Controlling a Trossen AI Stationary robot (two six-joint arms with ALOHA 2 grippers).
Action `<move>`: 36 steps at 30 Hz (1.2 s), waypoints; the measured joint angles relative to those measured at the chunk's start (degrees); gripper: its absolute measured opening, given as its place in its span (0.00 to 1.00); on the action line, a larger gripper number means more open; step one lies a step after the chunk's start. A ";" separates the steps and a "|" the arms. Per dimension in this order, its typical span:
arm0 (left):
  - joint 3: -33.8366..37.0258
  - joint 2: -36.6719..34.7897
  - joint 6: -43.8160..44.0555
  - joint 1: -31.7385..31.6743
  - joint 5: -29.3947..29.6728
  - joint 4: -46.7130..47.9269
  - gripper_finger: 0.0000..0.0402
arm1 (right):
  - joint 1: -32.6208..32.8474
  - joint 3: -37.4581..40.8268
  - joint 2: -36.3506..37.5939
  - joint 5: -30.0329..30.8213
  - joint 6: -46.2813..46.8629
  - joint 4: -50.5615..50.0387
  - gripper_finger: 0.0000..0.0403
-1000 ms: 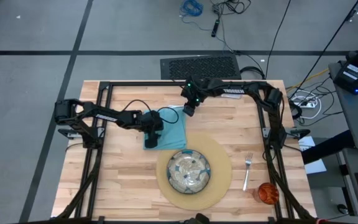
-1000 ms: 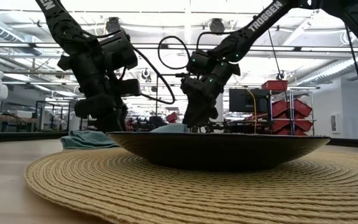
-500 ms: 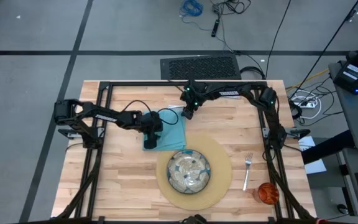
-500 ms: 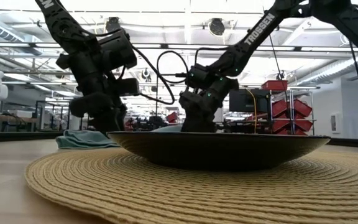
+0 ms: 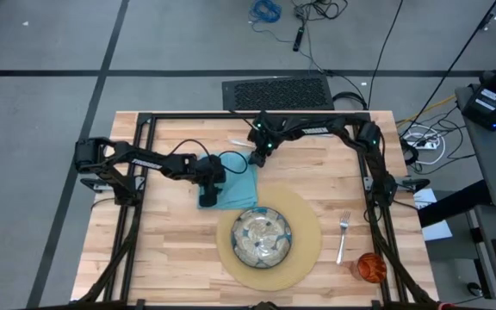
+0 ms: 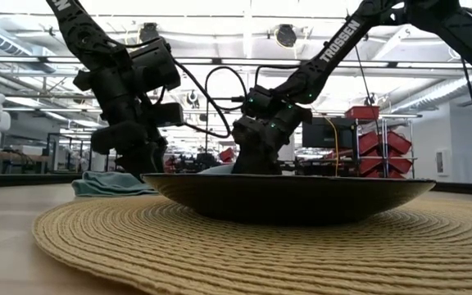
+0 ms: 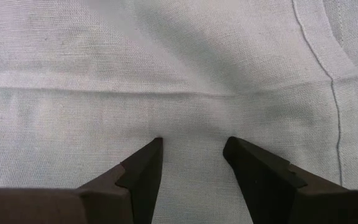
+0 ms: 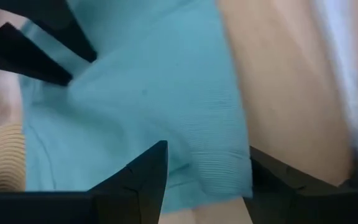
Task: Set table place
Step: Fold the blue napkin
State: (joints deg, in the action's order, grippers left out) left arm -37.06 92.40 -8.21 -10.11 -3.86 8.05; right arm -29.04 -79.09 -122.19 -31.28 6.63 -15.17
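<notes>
- Only the high view showed the orange cup (image 5: pixel 369 267) and the fork (image 5: pixel 343 233), which lay right of the placemat (image 5: pixel 306 250), tines toward the table's (image 5: pixel 170 250) far edge
- The plate (image 5: pixel 263 237) sat on the placemat; what it held could not be told
- Beyond it lay the teal napkin (image 5: pixel 239 182); the left gripper (image 7: pixel 192 149) pressed onto it, fingers apart
- The right gripper (image 8: pixel 207 155), fingers parted, straddled the napkin's far edge
</notes>
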 joint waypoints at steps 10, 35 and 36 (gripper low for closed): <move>0.00 0.00 -0.04 0.02 0.00 -0.02 0.44 | 0.61 -0.15 0.00 3.30 -0.70 -0.02 0.38; 0.04 0.02 -0.07 0.02 0.00 -0.24 0.44 | 4.30 -16.55 2.19 6.77 -8.85 -18.26 0.00; 0.04 0.02 -0.05 0.06 0.01 -0.26 0.44 | 4.19 -17.72 1.90 7.14 -8.85 -19.89 0.00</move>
State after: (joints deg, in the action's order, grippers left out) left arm -37.01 92.42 -8.25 -10.05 -3.85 7.79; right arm -24.85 -96.81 -120.29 -24.14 -2.22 -35.06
